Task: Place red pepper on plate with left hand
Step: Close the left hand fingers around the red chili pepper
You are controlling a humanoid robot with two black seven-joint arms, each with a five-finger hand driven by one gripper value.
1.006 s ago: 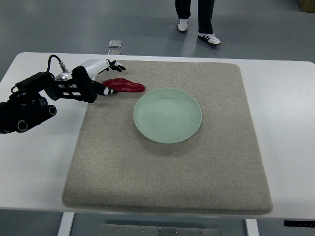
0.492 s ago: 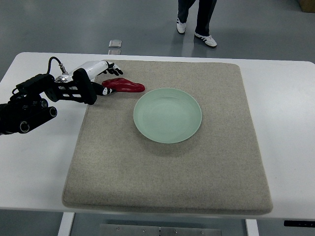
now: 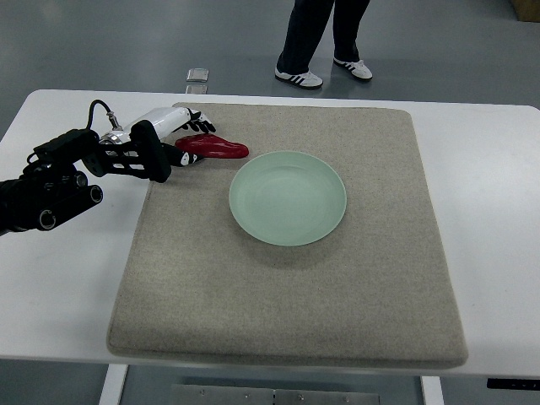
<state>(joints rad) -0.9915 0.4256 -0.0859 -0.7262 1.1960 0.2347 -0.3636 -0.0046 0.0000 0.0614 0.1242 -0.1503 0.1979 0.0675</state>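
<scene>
counter (image 3: 498,211) carries a mat (image 3: 287,278), with the plate (image 3: 288,197) well right of the left hand (image 3: 173,139). pepper (image 3: 213,148) lies at the hand's fingertips, long axis running rightward from it toward the plate. fingers look loosely spread around its near end, not yet closed.

In the upper left of the frame you see a glossy red pepper (image 3: 214,148) beside a left hand (image 3: 173,135) that is white with black fingers, on a black arm. At centre your plate (image 3: 288,197) is pale mint green. It sits on a beige-grey mat (image 3: 337,295) over a white table (image 3: 494,211). At the top edge, a person's dark trousers (image 3: 316,29) meet white shoes with black stripes.
</scene>
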